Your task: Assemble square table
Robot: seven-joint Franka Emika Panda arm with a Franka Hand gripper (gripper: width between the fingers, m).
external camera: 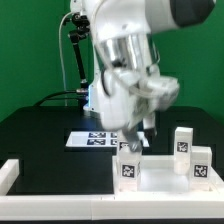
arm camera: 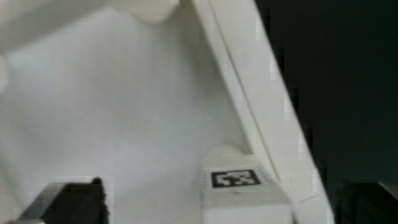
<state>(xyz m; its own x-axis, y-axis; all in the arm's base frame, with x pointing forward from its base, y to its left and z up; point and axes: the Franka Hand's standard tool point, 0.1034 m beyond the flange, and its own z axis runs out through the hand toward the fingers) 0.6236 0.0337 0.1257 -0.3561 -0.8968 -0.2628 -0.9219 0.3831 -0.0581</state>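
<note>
The white square table top (external camera: pixel 160 183) lies at the front on the exterior view's right. Four short white legs with tags stand upright on it: one at its near left corner (external camera: pixel 128 168), one at the back left, one at the back right (external camera: pixel 182 140), one at the near right (external camera: pixel 202 164). My gripper (external camera: pixel 138 138) hangs just above the top's back left part, behind the near left leg. In the wrist view the top (arm camera: pixel 107 110) fills most of the picture, and a tagged leg stands at its edge. My gripper (arm camera: pixel 217 205) is open, with its dark fingertips (arm camera: pixel 71 203) wide apart on either side of the leg.
The marker board (external camera: pixel 92 140) lies on the black table behind the top, partly hidden by my arm. A low white border rail (external camera: pixel 10 175) runs along the front on the exterior view's left. A green wall stands behind.
</note>
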